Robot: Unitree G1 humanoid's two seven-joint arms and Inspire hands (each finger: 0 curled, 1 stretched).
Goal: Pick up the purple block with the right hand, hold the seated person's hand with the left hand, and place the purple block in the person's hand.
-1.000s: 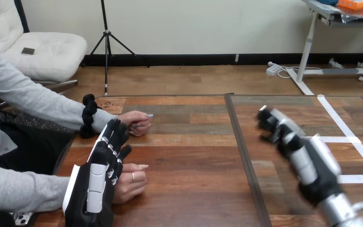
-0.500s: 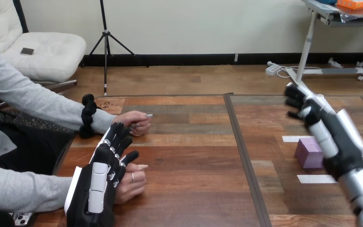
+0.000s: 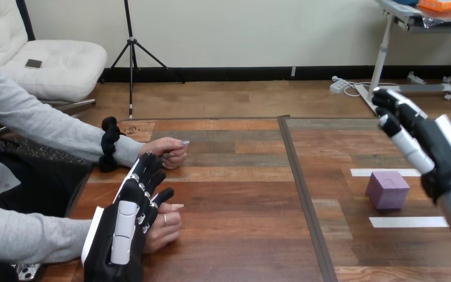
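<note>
A purple block (image 3: 387, 189) sits flat on the wooden worktop (image 3: 241, 194) close to its right edge, between 2 white tape strips (image 3: 408, 222), with nothing touching it. The robot's right hand (image 3: 440, 153) hangs in the air over that same right edge, beyond the block and clear of it, its fingers loosely spread and empty. Along the worktop's left edge, the robot's left hand (image 3: 123, 229) hangs in the air with its white-shelled back up, fingers stretched forward and thumb out to the side, open and empty. It is just beside and partly over the person's near hand (image 3: 163, 228), which rests palm down on the wood by the near left corner; whether the 2 touch cannot be told. The person's far hand (image 3: 167, 153) rests farther along the left edge, loosely curled, apart from the robot's fingertips. A dark seam (image 3: 298, 176) runs across the worktop between the left hand and the block.
</note>
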